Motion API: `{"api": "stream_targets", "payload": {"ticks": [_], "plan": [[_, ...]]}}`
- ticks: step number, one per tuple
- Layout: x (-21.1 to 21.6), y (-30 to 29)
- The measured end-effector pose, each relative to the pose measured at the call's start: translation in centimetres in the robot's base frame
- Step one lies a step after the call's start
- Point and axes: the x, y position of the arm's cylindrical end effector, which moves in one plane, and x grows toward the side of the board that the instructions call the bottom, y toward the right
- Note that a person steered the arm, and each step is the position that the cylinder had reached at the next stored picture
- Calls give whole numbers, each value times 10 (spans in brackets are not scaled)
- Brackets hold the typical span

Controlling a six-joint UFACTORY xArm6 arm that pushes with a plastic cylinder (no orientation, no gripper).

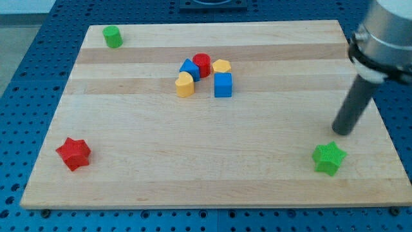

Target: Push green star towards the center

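The scene was bright and evenly lit, apparently from above. The wooden board showed a soft pale sheen but no harsh glare. Shadows were short and faint, tucked close under the blocks. The arm's grey housing at the view's right looked blurred; the board's centre stayed fairly sharp. Straight edges showed little distortion.

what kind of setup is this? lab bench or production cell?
Most likely a lab bench for pushing experiments, not production. A pale wooden board sits on a blue perforated mounting plate, toy-like blocks such as the green star-shaped block lie on it, and my tip hangs just above that star in the view.
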Motion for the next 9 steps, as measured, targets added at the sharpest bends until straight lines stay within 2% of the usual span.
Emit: {"api": "stream_targets", "payload": {"ticks": [1,2,3,4,5,6,8,9], "plan": [[42,-24],[51,23],[74,-3],[59,-65],[-4,-124],[-44,-201],[4,-119],[43,-197]]}}
